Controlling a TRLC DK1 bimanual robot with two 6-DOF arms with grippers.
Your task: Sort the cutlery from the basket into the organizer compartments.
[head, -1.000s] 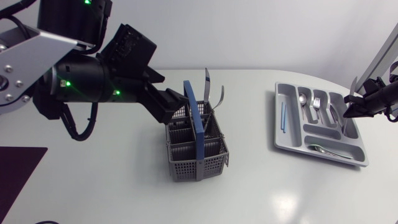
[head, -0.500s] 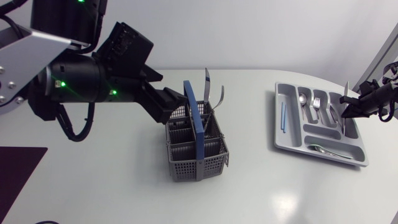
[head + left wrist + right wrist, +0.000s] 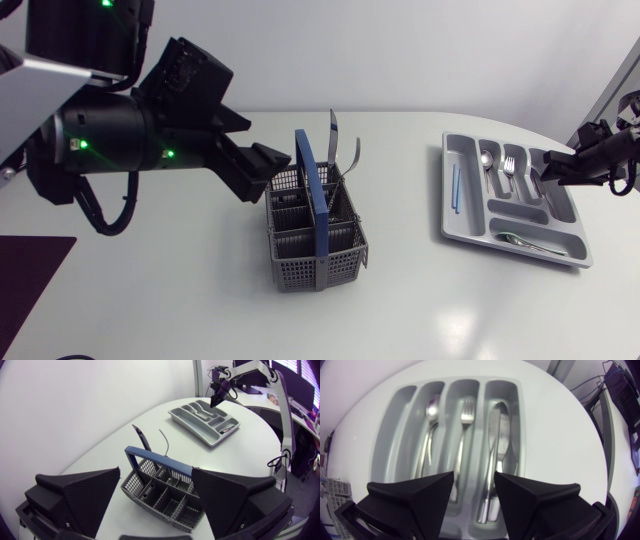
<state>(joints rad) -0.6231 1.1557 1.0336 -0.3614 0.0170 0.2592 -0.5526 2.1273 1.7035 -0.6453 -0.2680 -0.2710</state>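
Tabletop white, basket central, organizer rightward

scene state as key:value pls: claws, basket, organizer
left claw: open, empty, next to the basket
right claw: open, empty, above the organizer
basket: grey mesh, blue handle upright, two cutlery pieces standing at its far end
organizer: spoon, fork and knife in separate long compartments; blue stick in the outer one; one more piece in the cross compartment
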